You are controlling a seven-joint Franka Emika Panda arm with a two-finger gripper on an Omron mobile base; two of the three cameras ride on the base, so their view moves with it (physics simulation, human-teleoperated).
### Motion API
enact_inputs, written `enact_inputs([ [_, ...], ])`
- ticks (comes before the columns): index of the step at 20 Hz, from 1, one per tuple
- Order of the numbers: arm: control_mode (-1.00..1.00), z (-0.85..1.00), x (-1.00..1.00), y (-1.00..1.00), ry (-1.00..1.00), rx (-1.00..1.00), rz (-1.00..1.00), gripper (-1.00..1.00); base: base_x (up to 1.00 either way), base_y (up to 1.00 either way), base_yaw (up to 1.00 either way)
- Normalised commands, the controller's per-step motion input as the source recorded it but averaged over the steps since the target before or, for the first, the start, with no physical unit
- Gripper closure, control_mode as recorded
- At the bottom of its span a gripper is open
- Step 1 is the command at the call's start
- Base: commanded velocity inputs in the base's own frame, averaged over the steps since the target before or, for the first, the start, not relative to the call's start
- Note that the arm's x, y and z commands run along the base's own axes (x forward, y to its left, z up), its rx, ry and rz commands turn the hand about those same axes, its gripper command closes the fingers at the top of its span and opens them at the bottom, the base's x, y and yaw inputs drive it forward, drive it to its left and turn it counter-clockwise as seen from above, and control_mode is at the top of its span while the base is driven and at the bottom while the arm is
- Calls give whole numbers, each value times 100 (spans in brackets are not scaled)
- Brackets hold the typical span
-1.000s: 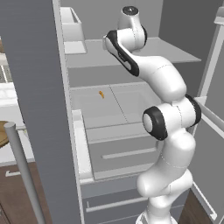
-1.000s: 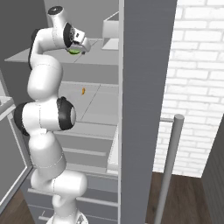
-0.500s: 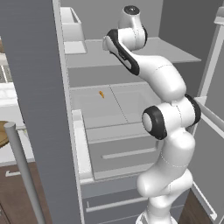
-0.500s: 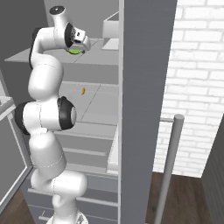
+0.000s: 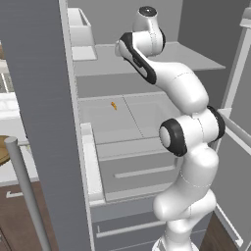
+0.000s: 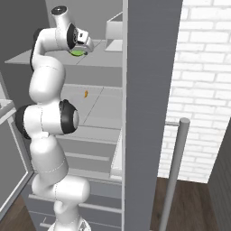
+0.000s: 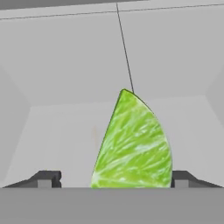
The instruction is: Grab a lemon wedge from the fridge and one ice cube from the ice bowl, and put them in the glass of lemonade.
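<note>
- Grey fridge (image 5: 34, 98) stands open, its near door edge rising in front of the shelves in both base views, with a bar handle (image 6: 173, 171) beside it.
- White arm reaches up to the upper shelf (image 6: 54, 58).
- Pale bin (image 5: 81, 34) sits on the door's inner side, apart from the hand.
- Gripper (image 7: 111, 179) has its tips spread wide either side of the green lemon wedge (image 7: 131, 144); whether they touch it, I cannot tell.
- Small orange bit (image 5: 113, 105) lies on the shelf below.

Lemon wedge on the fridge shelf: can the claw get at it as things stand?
Probably yes. In the hand view the yellow-green lemon wedge stands right between the claw's two dark fingertips, which are spread to either side of it. Nothing lies between them on the grey fridge shelf.
</note>
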Motion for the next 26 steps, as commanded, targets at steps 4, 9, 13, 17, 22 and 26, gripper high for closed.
enact_inputs([
  [4,-100,-1,0,0,0,0,0,100,0,0,0],
  [9,-100,0,0,0,1,0,0,100,0,0,0],
  [13,-100,0,-25,0,1,0,0,100,0,0,0],
  [17,-100,0,-89,0,-5,0,0,100,0,0,0],
  [22,-100,0,-91,-5,-10,0,0,100,0,0,0],
  [26,-100,0,-98,-8,-7,0,1,100,0,0,0],
])
